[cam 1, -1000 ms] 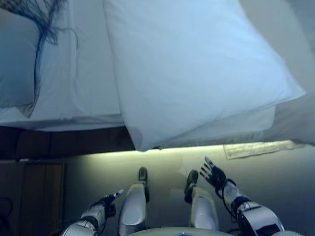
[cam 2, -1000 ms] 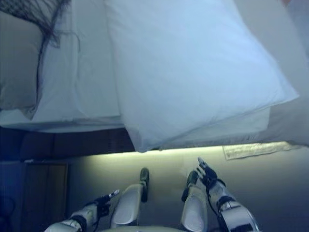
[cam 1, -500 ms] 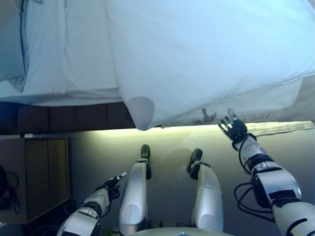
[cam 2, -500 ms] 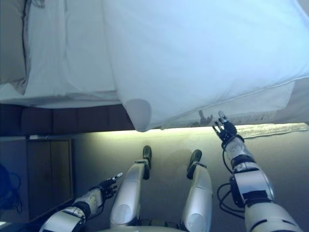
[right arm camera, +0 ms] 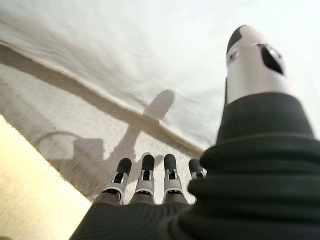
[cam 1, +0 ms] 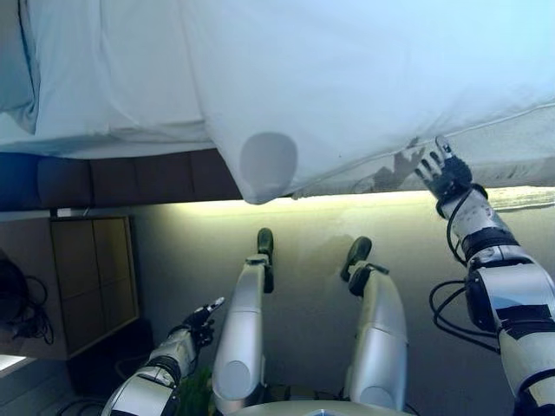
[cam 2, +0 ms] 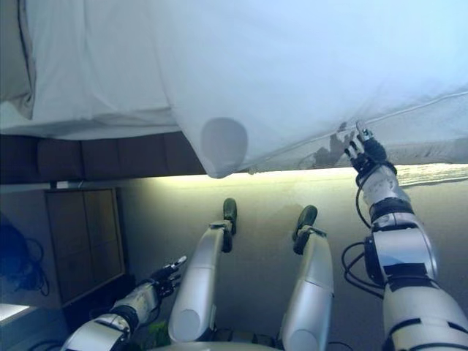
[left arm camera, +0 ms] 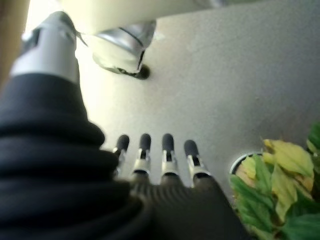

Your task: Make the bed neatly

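Observation:
A white duvet (cam 1: 364, 78) covers the bed, and its rounded corner (cam 1: 260, 169) hangs over the near edge. My right hand (cam 1: 444, 173) is raised to the duvet's lower edge at the right, against the mattress side (right arm camera: 45, 135). Its fingers (right arm camera: 145, 172) are straight and hold nothing. I cannot tell whether they touch the cloth. My left hand (cam 1: 199, 316) hangs low beside my left leg, with its fingers (left arm camera: 155, 147) straight and empty over the floor.
A white sheet (cam 1: 113, 78) and the edge of a pillow (cam 1: 10, 61) lie at the bed's left. Under them is the dark bed base (cam 1: 130, 178) with a lit strip below it. A wooden bedside cabinet (cam 1: 91, 277) stands at the left. A leafy plant (left arm camera: 280, 185) is near my left hand.
My right hand has risen from beside my knee up to the duvet's edge. The view has shifted, so the bed sits higher in it. My left hand stays low.

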Controlling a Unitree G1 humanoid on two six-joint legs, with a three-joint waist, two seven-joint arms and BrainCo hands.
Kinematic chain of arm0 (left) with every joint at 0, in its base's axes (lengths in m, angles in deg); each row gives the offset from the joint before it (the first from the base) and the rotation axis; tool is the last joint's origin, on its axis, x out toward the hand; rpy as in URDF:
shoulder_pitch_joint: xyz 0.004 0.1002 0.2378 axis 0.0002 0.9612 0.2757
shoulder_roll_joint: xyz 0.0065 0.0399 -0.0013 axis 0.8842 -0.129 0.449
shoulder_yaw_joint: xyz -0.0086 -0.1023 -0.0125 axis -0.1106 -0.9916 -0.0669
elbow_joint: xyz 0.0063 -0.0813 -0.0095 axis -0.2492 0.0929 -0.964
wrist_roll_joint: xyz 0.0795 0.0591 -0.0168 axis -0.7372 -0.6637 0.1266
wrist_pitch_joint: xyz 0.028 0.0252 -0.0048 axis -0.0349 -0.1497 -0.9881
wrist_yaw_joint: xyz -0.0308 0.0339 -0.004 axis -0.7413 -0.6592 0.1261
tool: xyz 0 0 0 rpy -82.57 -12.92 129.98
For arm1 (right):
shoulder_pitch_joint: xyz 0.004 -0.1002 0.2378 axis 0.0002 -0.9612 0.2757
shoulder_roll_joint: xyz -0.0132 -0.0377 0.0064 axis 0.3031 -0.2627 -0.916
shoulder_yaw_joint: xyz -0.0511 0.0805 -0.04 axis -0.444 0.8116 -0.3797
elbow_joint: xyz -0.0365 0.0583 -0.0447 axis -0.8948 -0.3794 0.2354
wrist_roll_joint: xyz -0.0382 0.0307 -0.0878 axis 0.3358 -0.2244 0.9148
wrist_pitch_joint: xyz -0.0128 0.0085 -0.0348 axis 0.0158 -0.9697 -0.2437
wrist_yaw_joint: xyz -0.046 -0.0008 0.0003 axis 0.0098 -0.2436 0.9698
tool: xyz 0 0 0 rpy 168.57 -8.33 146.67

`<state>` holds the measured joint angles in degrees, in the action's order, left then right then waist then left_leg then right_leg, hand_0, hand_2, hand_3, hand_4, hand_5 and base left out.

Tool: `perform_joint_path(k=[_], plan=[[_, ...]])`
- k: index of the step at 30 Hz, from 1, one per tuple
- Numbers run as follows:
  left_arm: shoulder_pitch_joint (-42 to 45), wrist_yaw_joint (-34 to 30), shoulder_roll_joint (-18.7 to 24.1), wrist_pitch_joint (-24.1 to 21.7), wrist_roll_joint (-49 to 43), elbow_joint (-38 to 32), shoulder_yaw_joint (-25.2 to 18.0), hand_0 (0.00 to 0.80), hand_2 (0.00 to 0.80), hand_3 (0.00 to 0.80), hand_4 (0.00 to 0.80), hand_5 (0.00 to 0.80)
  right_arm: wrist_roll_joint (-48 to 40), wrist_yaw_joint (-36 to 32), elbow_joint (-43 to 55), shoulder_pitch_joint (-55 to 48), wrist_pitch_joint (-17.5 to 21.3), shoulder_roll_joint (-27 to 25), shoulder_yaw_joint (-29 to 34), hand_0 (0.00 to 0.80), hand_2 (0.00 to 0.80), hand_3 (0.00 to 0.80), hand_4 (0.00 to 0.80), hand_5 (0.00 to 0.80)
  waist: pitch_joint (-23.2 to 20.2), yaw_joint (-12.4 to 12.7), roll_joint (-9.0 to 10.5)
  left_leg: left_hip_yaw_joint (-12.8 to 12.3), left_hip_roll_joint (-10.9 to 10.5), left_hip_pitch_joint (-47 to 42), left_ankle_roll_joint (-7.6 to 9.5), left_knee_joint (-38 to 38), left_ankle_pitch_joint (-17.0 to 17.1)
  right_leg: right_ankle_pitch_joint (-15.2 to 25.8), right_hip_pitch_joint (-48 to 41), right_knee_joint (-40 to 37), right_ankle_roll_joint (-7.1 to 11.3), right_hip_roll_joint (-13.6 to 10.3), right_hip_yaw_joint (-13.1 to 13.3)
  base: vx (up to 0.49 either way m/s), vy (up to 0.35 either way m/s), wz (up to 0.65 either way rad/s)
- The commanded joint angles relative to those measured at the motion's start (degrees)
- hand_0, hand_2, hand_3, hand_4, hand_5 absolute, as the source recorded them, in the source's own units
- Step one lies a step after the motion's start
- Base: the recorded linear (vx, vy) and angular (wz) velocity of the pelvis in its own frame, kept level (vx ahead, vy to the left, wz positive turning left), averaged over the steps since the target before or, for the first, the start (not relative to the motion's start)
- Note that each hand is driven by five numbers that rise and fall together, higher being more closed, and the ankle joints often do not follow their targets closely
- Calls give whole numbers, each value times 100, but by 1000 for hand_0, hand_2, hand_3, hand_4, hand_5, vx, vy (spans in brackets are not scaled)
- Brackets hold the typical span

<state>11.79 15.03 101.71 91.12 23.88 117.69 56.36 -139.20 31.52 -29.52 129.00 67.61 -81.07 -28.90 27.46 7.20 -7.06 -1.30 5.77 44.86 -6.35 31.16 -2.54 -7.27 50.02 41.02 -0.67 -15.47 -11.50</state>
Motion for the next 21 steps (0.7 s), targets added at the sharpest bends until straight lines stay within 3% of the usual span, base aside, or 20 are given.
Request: perform_joint_path(k=[1, 11, 21], plan=[[616, -124, -13, -104, 276, -18, 176, 0, 0, 0, 0, 0, -24, 82, 305, 140, 152, -315, 79, 0, 0, 0, 0, 0, -159, 25, -161, 48, -47, 252, 332, 133, -108, -42, -27, -82, 265, 6, 322, 26, 32, 2], [995, -173, 59, -146, 331, -391, 110, 0, 0, 0, 0, 0, 145, 212, 571, 860, 247, -615, -128, 0, 0, 0, 0, 0, -26, 190, -295, 132, -75, 540, 327, 219, -31, -141, 280, 261, 232, -62, 355, 18, 9, 5], [1277, -166, 147, -87, 206, -830, 153, 0, 0, 0, 0, 0, 221, -118, 897, 1179, 149, -747, -308, 0, 0, 0, 0, 0, -5, 286, -259, 152, -27, 282, 307, 149, 10, -150, 26, 238, 223, -116, 240, 0, 1, 1]])
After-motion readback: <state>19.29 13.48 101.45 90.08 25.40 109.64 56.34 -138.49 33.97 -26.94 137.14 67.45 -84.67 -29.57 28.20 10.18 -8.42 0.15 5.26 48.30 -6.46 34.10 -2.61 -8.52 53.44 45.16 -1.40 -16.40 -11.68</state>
